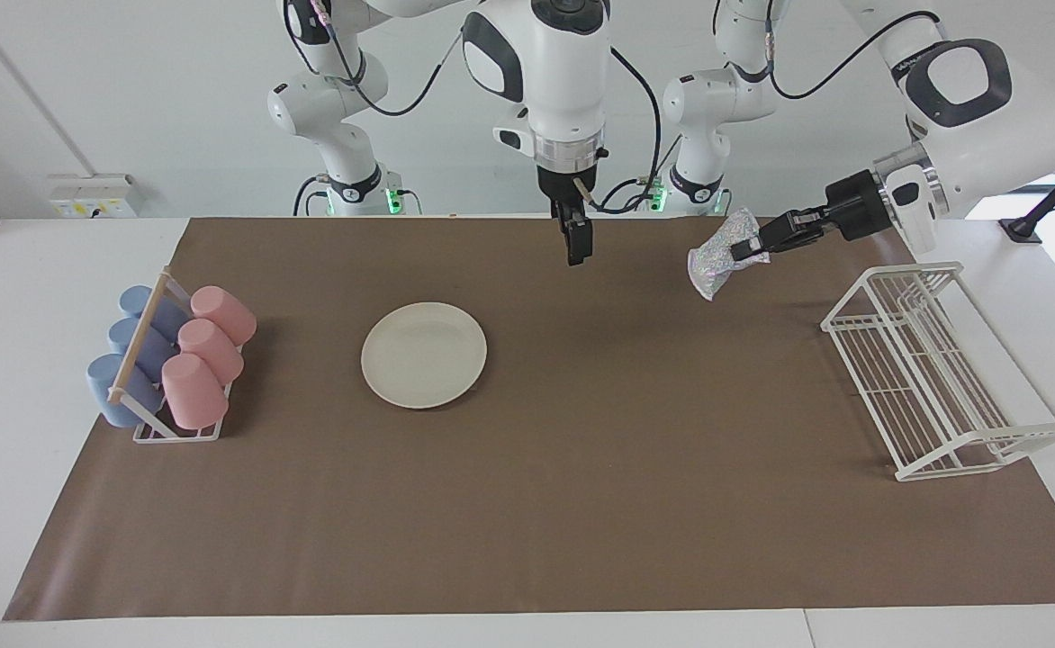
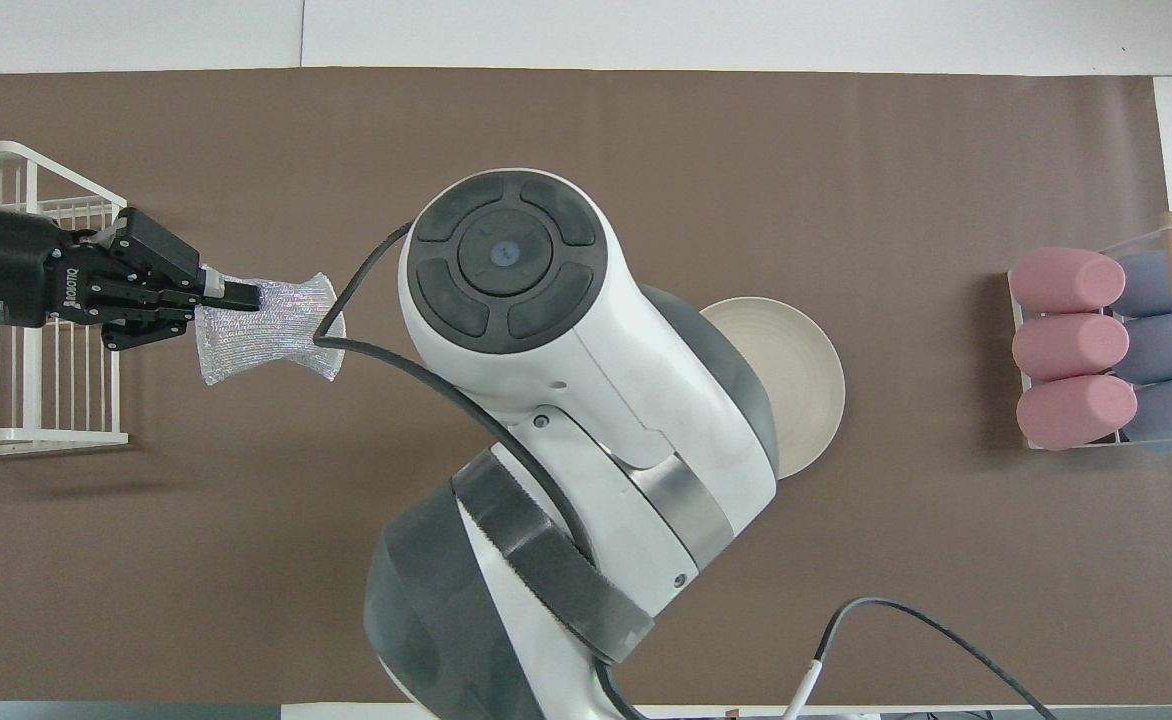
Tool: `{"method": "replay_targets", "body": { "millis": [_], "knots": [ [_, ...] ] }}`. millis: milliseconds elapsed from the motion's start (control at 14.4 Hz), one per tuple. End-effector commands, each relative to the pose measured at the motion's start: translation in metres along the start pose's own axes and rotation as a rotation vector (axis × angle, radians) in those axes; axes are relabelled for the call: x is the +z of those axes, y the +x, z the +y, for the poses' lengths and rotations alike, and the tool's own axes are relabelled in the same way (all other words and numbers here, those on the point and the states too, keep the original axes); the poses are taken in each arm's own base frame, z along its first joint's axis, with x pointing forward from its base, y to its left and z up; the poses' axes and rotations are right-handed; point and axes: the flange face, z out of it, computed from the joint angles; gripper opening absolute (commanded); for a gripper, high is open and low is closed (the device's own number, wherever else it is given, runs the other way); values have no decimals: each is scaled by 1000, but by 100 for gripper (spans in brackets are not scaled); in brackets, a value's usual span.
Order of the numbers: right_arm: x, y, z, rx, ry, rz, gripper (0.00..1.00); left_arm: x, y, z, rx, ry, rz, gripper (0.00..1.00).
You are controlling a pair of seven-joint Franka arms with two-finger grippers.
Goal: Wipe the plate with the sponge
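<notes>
Left claw [image 1: 749, 249] is clamped on one edge of the sponge [image 1: 715, 263], which hangs in the air over bare brown mat [image 1: 581, 504], between the white wire rack [image 1: 933, 378] and the bench middle. Nothing under it touches.

Right claw [image 1: 575, 243] hangs over the mat, nearer the wire rack than the plate [image 1: 424, 354], carrying nothing. Seen edge-on, so its fingers read as one dark block; going by the spread it looks fully wide, not gripping anything.

Plate lies flat on the mat, well apart from the sponge, toward the right arm's end, beside the cup rack [image 1: 167, 423] with pink cups [image 1: 208, 355] and blue cups [image 1: 131, 346].

Progress, as I judge it: the sponge is picked up and that's all. Left to do: carry it to the plate, bring it down, wipe. No contact with the plate yet. Whether the right arm is meant to steady the plate, can't say.

Hidden or unclear:
- overhead view: right arm's bulk covers part of the plate and its own claw entirely
- wire rack cut off at the frame edge there
- can't see any dirt on the plate surface
- how deep the sponge sits between the left fingers: not readable
</notes>
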Motion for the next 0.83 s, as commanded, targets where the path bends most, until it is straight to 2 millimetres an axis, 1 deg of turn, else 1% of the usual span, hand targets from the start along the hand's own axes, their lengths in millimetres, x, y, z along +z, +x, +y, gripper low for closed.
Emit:
{"method": "replay_targets", "body": {
  "millis": [0,69,208,416,554,623,762],
  "knots": [
    [-9,-4,-3,28,28,-9,100,10,-3,-41,15,-163,-10,0],
    [-9,-6,-3,28,37,-16,100,22,-1,-55,20,-234,-29,0],
    [-10,-7,-4,26,45,-21,100,37,1,-69,12,-337,-41,0],
    [-10,-8,-3,25,48,-22,100,57,2,-86,74,-436,-35,0],
    [-11,-12,-4,20,67,-31,100,77,-2,-71,83,-499,-43,0],
    [-11,-12,-5,20,77,-33,100,85,-1,-71,116,-496,-19,0],
    [-12,-13,-6,19,86,-39,100,104,-7,-73,192,-483,-27,0]
  ]
}}
